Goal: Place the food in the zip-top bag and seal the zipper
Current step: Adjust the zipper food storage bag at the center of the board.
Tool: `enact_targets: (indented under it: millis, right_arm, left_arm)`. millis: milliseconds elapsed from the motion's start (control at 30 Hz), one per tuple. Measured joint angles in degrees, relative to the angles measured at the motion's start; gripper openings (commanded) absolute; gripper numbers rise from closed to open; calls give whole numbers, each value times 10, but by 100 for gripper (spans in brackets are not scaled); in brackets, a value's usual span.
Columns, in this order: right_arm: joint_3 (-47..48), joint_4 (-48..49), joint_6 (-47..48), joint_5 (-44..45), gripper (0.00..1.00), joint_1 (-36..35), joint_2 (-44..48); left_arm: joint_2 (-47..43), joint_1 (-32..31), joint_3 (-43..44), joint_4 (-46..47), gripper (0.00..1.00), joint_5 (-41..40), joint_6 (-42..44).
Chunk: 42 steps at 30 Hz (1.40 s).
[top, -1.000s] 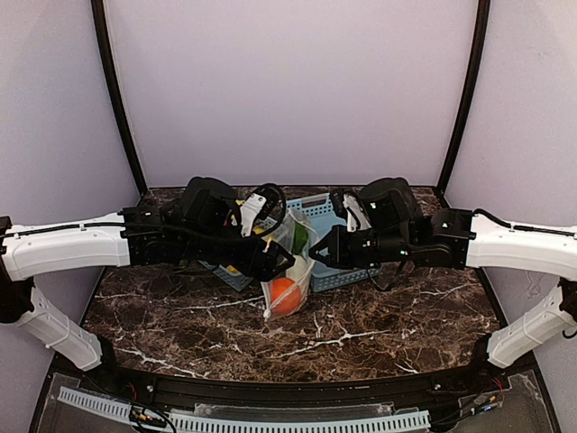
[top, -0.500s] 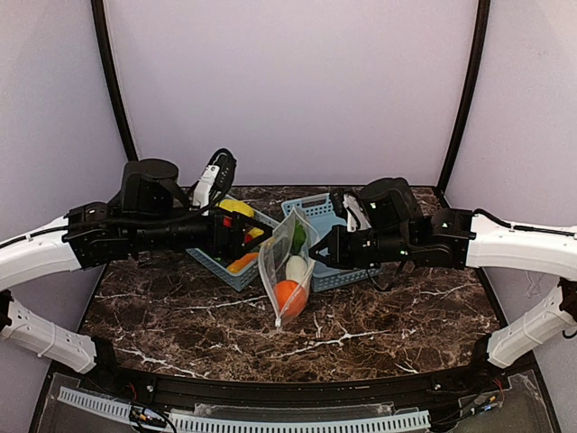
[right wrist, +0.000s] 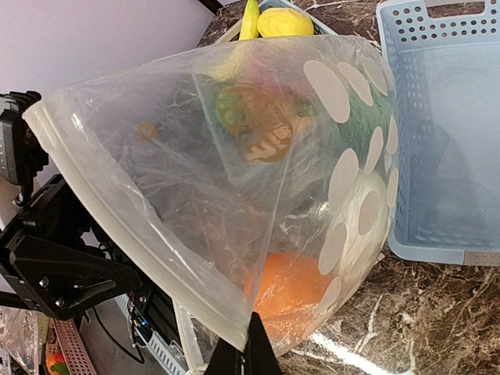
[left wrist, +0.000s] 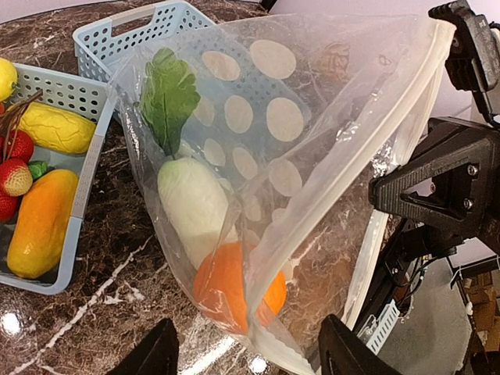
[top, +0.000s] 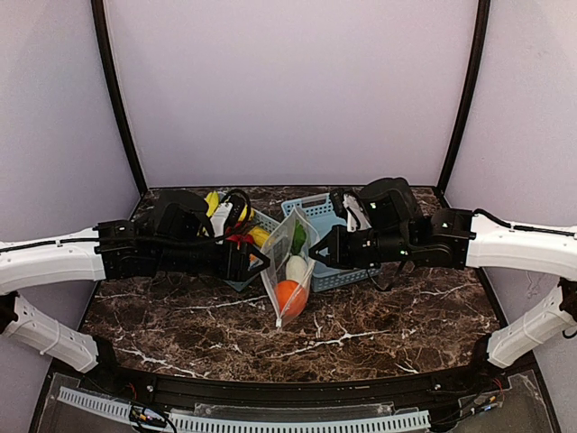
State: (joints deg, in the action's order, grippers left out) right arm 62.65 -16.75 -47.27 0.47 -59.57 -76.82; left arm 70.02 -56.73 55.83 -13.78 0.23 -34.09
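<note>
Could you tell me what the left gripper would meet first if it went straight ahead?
The left gripper would likely meet the bag low on its side first, the orange just behind it; depth unclear.

Centre frame: clear zip-top bag [top: 281, 263], upright on dark marble table [top: 379, 325]; contents from the bottom up: round orange [top: 288, 296], white oblong piece [top: 296, 269], green leaf [top: 298, 240]; right gripper [top: 317, 255] at its right edge; left gripper [top: 261, 262] just left; light-blue baskets [top: 317, 204] behind.
</note>
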Motion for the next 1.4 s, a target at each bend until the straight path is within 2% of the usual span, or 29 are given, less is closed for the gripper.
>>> enact_targets:
  millis: [133, 333, 633, 967, 1167, 1400]
  right_arm:
    - [0, 0, -1, 0, 0, 0, 0]
    - [0, 0, -2, 0, 0, 0, 0]
    - [0, 0, -2, 7, 0, 0, 8]
    - [0, -5, 1, 26, 0, 0, 48]
    - [0, -5, 2, 38, 0, 1, 73]
    - [-13, -5, -3, 34, 0, 4, 55]
  left_arm:
    - [15, 0, -2, 8, 52, 8, -11]
    - [28, 0, -3, 26, 23, 23, -21]
    - [28, 0, 1, 51, 3, 41, -13]
    - [21, 3, 46, 68, 1, 77, 8]
    - [10, 9, 43, 92, 1, 92, -6]
    - [20, 21, 15, 104, 1, 103, -37]
